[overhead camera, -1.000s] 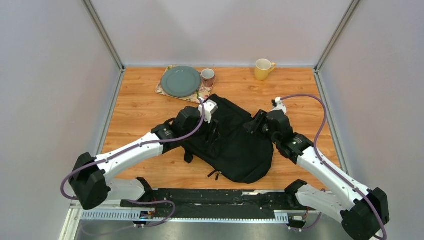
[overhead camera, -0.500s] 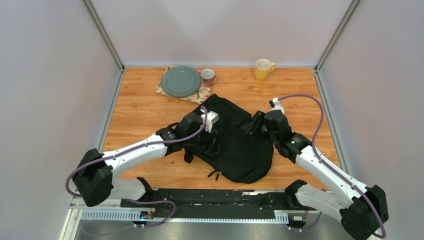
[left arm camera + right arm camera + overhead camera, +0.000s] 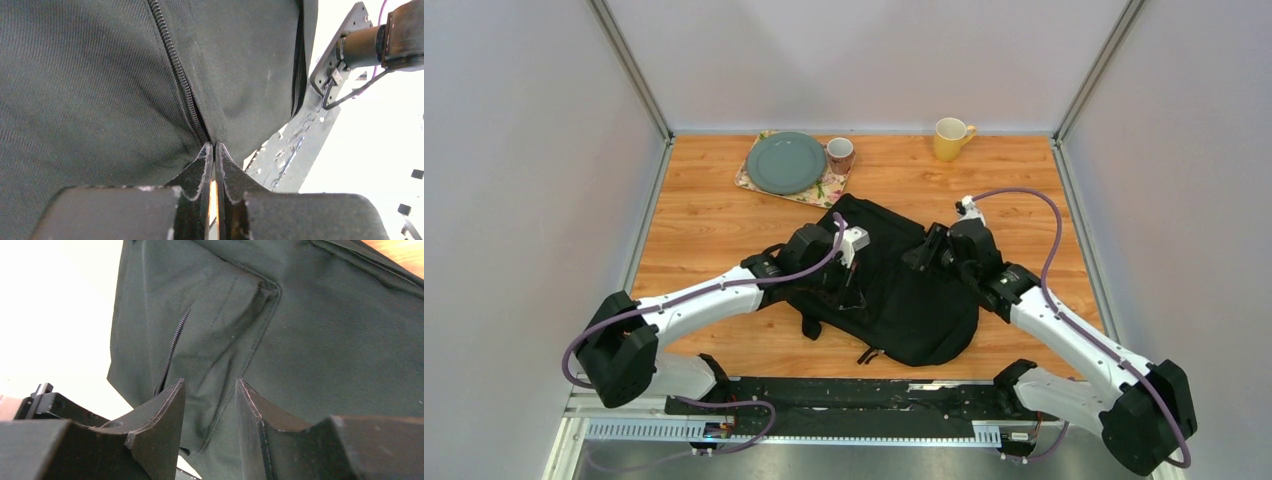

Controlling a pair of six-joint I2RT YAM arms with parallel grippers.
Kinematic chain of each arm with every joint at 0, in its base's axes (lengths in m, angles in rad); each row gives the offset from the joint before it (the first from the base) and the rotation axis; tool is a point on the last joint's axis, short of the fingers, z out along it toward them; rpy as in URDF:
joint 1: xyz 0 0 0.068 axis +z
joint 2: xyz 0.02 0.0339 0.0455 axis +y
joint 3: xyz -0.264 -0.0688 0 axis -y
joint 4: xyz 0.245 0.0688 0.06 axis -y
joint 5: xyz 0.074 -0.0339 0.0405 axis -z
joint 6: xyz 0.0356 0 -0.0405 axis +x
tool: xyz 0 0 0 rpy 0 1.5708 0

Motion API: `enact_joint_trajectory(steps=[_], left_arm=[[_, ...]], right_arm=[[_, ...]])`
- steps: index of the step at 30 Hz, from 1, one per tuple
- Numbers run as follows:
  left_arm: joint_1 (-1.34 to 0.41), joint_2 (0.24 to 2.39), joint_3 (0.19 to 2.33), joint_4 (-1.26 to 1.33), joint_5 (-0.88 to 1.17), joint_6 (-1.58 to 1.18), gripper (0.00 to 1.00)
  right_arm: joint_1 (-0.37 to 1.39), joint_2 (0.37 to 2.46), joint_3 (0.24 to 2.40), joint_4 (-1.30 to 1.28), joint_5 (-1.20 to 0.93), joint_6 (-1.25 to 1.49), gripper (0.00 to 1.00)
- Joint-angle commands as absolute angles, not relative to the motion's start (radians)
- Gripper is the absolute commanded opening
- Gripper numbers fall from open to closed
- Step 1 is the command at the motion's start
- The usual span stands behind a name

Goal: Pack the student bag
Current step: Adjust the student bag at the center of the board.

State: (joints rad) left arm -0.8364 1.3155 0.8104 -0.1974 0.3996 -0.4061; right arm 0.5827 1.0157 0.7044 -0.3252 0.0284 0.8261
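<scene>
The woven black student bag (image 3: 914,300) has slid slightly right; left tool (image 3: 214,146) pinches its zipper (image 3: 177,70) tightly, right tool (image 3: 210,385) is part open beside a fold (image 3: 216,367).

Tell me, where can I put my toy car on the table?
Two bare wood patches: the far strip between the small cup and the yellow mug, and the left side between the placemat and the left arm. The middle is crowded: the student bag and both arms fill it.
</scene>
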Motion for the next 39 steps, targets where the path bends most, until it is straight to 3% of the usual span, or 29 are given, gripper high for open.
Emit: enact_joint_trajectory(steps=[1, 5, 12, 17, 22, 25, 28, 29, 31, 32, 34, 35, 39], left_arm=[[-0.842, 1.336, 0.828, -0.192, 0.502, -0.361, 0.05], [-0.842, 1.339, 0.828, -0.187, 0.522, -0.338, 0.0], [-0.844, 1.321, 0.836, -0.167, 0.525, -0.31, 0.0], [-0.844, 1.304, 0.845, -0.178, 0.457, -0.298, 0.0], [-0.844, 1.276, 0.842, -0.204, 0.37, -0.296, 0.0], [-0.844, 1.244, 0.824, -0.196, 0.318, -0.304, 0.0], [-0.839, 1.212, 0.815, -0.199, 0.264, -0.311, 0.0], [-0.838, 1.198, 0.819, -0.207, 0.235, -0.314, 0.12], [-0.831, 1.177, 0.825, -0.233, 0.207, -0.328, 0.26], [-0.833, 1.146, 0.824, -0.239, 0.174, -0.33, 0.4], [-0.83, 1.109, 0.813, -0.27, 0.121, -0.348, 0.48], [-0.825, 1.07, 0.805, -0.279, 0.073, -0.356, 0.55], [-0.816, 0.961, 0.749, -0.391, -0.067, -0.411, 0.64]], right_arm=[[0.58, 1.058, 0.787, -0.215, -0.093, 0.785, 0.44], [0.583, 1.161, 0.869, -0.193, -0.17, 0.77, 0.38], [0.604, 1.357, 1.034, -0.233, -0.235, 0.707, 0.22], [0.629, 1.517, 1.121, -0.386, -0.16, 0.631, 0.06], [0.638, 1.545, 1.129, -0.524, 0.098, 0.561, 0.03], [0.637, 1.54, 1.135, -0.557, 0.133, 0.534, 0.02], [0.637, 1.478, 1.127, -0.516, 0.091, 0.522, 0.05], [0.637, 1.454, 1.127, -0.505, 0.075, 0.52, 0.11], [0.637, 1.384, 1.129, -0.486, 0.075, 0.526, 0.22], [0.634, 1.362, 1.131, -0.482, 0.083, 0.519, 0.32], [0.627, 1.315, 1.129, -0.48, 0.147, 0.511, 0.42], [0.609, 1.304, 1.126, -0.485, 0.164, 0.502, 0.53], [0.526, 1.289, 1.111, -0.551, 0.163, 0.497, 0.58]])
